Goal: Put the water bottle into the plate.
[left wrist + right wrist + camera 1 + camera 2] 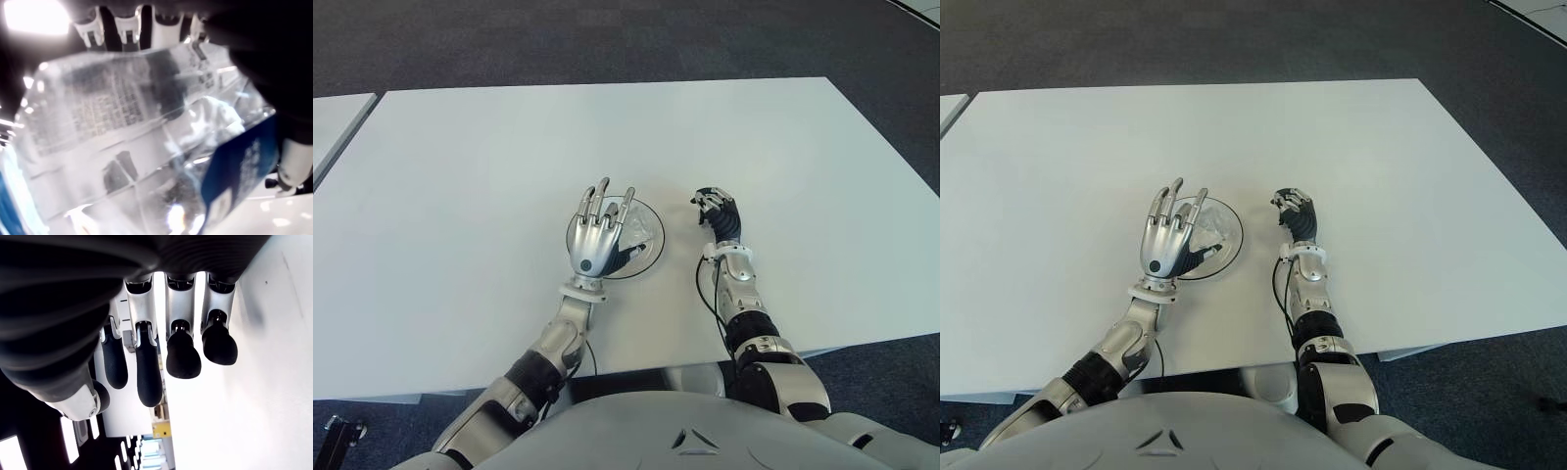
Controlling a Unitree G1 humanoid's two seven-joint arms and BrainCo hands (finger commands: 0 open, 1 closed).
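The water bottle (146, 137) is clear plastic with a blue label and fills the left wrist view, close against the palm. In the eye views it lies in the round plate (647, 261) near the table's front middle, and only a clear part of the bottle (641, 233) shows beside my left hand (597, 230). That hand hovers over plate and bottle, its fingers stretched straight and pointing away from me, not wrapped around the bottle. My right hand (715, 211) shows just right of the plate, fingers curled, holding nothing.
The white table (460, 176) spreads wide around the plate on every side. A second white table edge (333, 122) shows at the far left. Dark carpet lies beyond the table.
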